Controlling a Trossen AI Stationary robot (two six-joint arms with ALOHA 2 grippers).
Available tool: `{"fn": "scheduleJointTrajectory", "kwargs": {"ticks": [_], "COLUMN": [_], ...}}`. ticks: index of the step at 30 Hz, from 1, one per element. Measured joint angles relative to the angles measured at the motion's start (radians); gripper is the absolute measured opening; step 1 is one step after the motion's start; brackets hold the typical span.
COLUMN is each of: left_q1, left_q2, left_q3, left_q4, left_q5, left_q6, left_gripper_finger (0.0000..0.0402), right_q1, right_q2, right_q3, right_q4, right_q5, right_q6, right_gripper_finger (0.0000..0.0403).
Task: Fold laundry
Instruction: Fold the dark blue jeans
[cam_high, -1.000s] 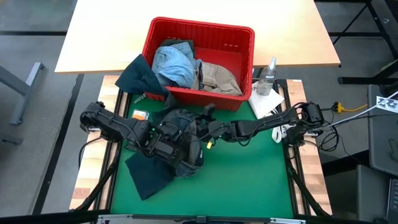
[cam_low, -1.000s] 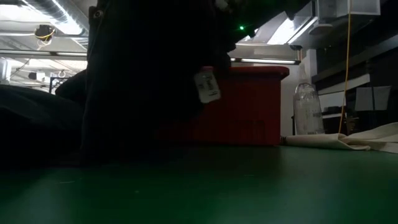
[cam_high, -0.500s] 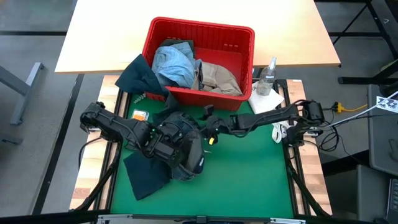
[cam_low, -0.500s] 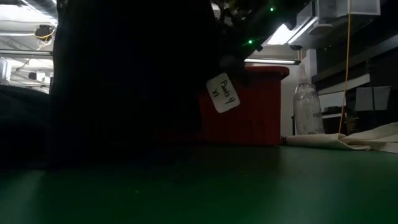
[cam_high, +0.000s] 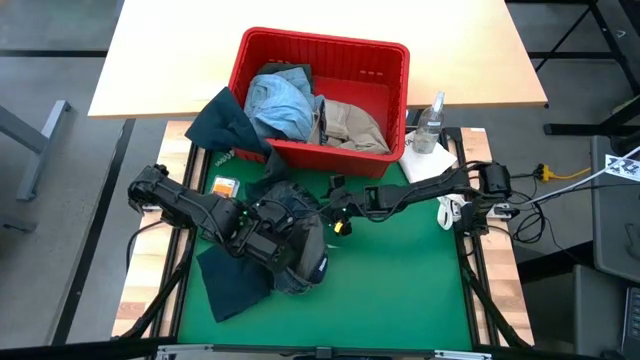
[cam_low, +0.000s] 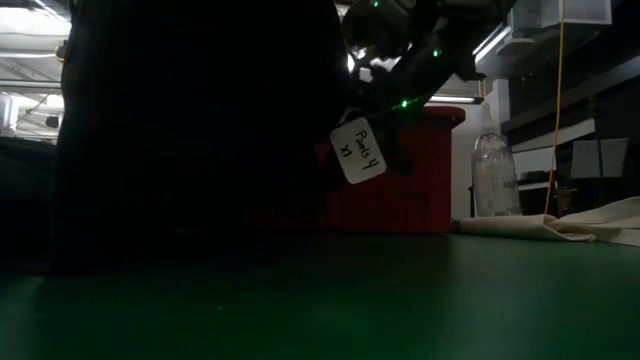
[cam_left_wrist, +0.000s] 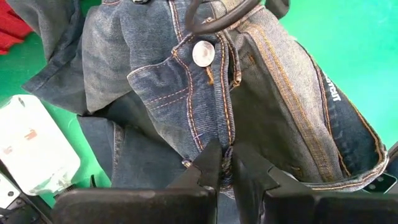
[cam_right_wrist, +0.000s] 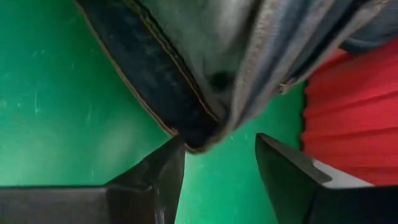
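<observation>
High view: dark navy jeans (cam_high: 285, 240) lie bunched on the green bench (cam_high: 400, 290), in front of the red basket (cam_high: 320, 95).

Left wrist view: the left pincer (cam_left_wrist: 225, 163) is clamped on the jeans' fly seam.

Right wrist view: the right pincer (cam_right_wrist: 217, 158) stands spread, the denim edge just above its gap.

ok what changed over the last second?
The right hand stays open, at the edge of the dark jeans. The jeans bundle shifted slightly left. The left hand stays shut on the jeans. The basket's contents and spray bottle are unchanged.
</observation>
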Motion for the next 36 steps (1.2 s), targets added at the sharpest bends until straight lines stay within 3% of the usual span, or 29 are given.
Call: {"fn": "scheduleJointTrajectory", "kwargs": {"ticks": [8, 11, 15, 19, 21, 26, 31, 36], "left_q1": [0.0, 0.0, 0.0, 0.0, 0.0, 0.001, 0.008, 0.03], "left_q2": [0.0, 0.0, -0.001, -0.001, -0.001, -0.001, 0.017, 0.066], "left_q3": [0.0, 0.0, 0.0, 0.0, 0.0, 0.0, 0.0, 0.0], "left_q4": [0.0, 0.0, 0.0, 0.0, 0.001, 0.047, 0.152, 0.184], "left_q5": [0.0, 0.0, 0.0, 0.0, -0.002, -0.008, -0.034, -0.016], "left_q6": [0.0, 0.0, 0.0, 0.0, 0.0, 0.003, 0.088, 0.17], "left_gripper_finger": [0.002, 0.002, 0.002, 0.002, 0.002, 0.002, 0.002, 0.002], "right_q1": [0.0, -0.001, -0.008, -0.014, -0.013, -0.011, -0.013, -0.013], "right_q2": [0.029, 0.029, 0.029, 0.029, 0.026, -0.033, -0.133, -0.184], "right_q3": [-0.004, -0.004, -0.004, -0.003, -0.003, -0.003, -0.004, -0.004], "right_q4": [0.053, 0.053, 0.053, 0.034, -0.009, -0.22, -0.415, -0.457], "right_q5": [-0.009, -0.008, -0.007, 0.002, 0.015, 0.019, 0.039, 0.048], "right_q6": [0.009, 0.01, 0.01, 0.01, 0.009, 0.009, 0.003, 0.028], "right_gripper_finger": [0.0197, 0.018, 0.0119, 0.0032, 0.001, 0.0024, 0.0004, 0.0005]}}
